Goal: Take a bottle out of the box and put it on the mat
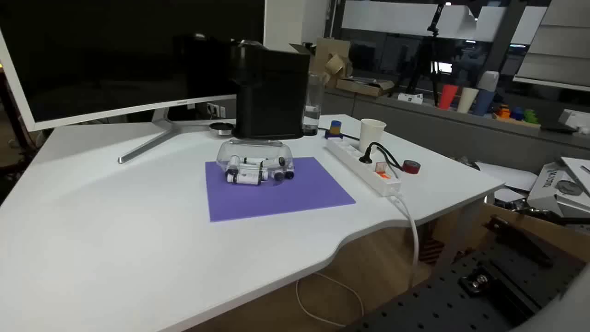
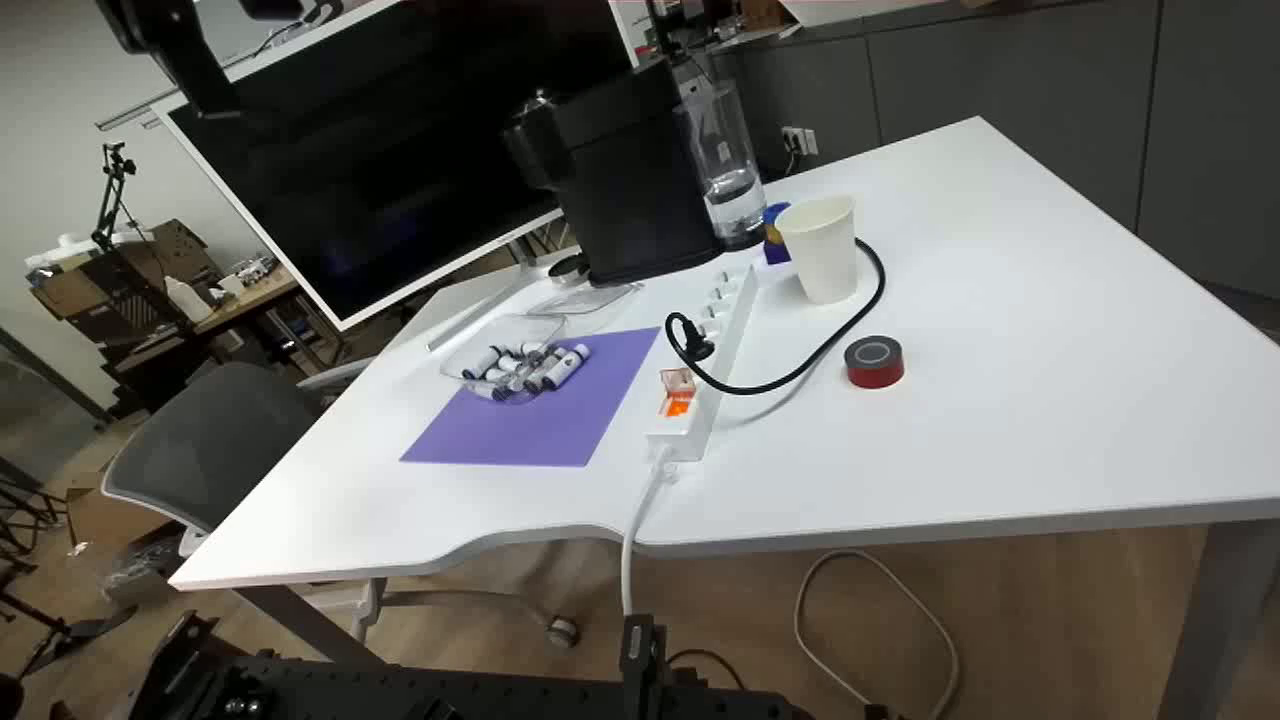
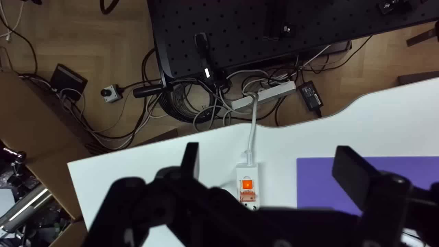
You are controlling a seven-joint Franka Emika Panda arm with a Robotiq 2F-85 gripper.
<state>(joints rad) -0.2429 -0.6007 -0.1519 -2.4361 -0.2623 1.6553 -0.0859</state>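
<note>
Hanging above the table (image 1: pixel 115 221), the tool (image 3: pixel 269 164) has its two fingers (image 3: pixel 355 178) wide apart; through the gap, in the wrist view, show the table's edge and one end of a white power strip (image 3: pixel 247 170), its orange switch (image 3: pixel 247 184) lit; on the side of one finger, away from the strip, the purple mat (image 3: pixel 315 183) lies flat, and in that view the finger hides part of it; a clear box (image 1: pixel 253 148) stands on the part of the mat farther from the tool, in both exterior views, and small white bottles (image 1: pixel 246 178) with dark caps lie jumbled in it, well apart from the fingers; whether the box sits wholly on the mat, I cannot tell; farther still from the tool, a tall black machine (image 1: pixel 274 92) rises behind the clear box, a clear vessel (image 1: pixel 313 106) just beside it; on the other finger's side of the strip rest a pale paper cup (image 1: pixel 371 131) and a roll of red tape (image 1: pixel 411 166).
</note>
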